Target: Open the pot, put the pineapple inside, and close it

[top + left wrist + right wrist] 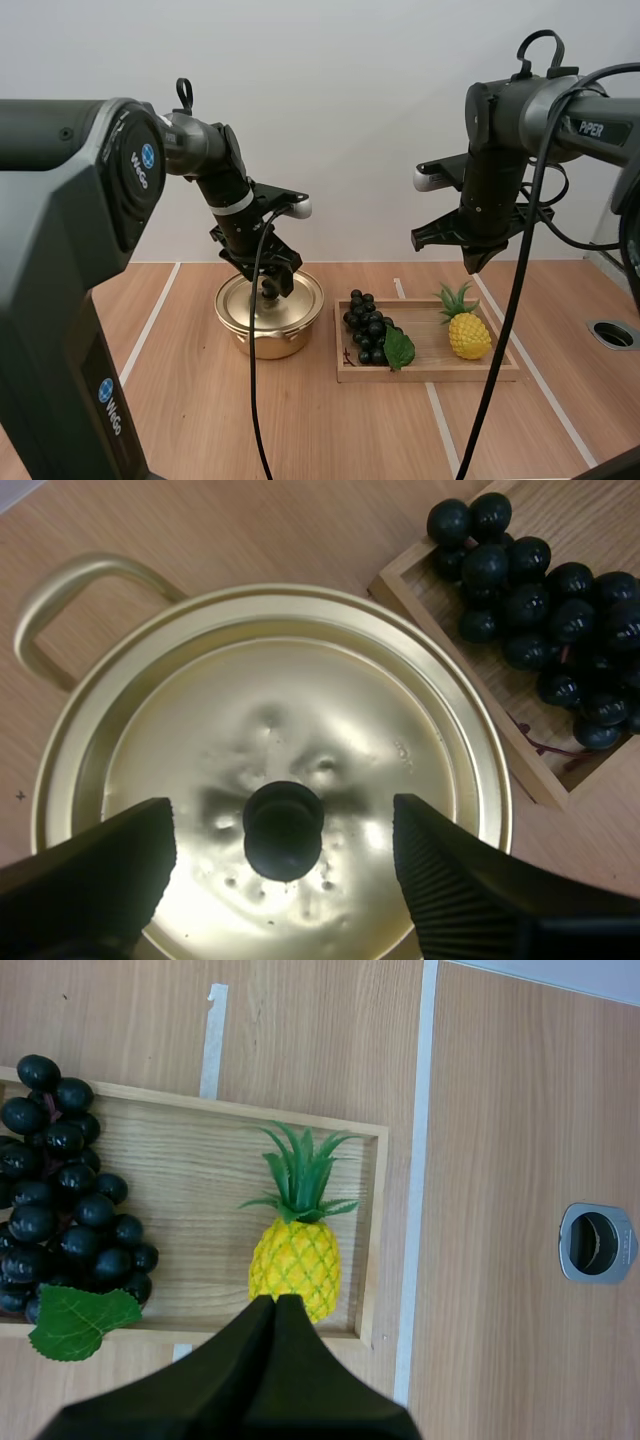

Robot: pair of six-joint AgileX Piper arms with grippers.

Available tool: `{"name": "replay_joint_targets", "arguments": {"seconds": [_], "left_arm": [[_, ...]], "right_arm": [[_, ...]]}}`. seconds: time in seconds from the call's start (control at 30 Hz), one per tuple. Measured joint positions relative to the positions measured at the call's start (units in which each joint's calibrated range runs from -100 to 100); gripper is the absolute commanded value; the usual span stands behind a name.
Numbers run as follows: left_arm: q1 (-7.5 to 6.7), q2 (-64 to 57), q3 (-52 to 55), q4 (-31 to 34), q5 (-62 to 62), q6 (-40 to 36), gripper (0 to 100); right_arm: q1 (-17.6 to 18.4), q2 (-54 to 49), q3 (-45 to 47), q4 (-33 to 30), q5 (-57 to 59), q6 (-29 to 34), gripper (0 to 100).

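A gold pot (269, 318) stands on the table with its lid (280, 760) on. My left gripper (270, 283) hangs open just above the lid, its fingers on either side of the black knob (283, 829) without touching it. A small yellow pineapple (468, 330) with green leaves lies at the right end of a wooden tray (430, 368). My right gripper (473, 262) hovers high above the pineapple (296, 1256), its fingers shut together on nothing.
A bunch of dark grapes (371, 328) with a green leaf fills the tray's left end, next to the pot. A round metal hole (612, 334) is set into the table at the far right. White tape lines cross the wood.
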State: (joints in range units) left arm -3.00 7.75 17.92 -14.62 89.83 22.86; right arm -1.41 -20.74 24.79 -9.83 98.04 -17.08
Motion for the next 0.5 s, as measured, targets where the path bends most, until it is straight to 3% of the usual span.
{"name": "replay_joint_targets", "arguments": {"seconds": [0.5], "left_arm": [[0.00,1.9,0.0,-0.1,-3.5,0.1,90]], "right_arm": [[0.0,0.0,0.2,0.0,-1.0,0.0,0]]}}
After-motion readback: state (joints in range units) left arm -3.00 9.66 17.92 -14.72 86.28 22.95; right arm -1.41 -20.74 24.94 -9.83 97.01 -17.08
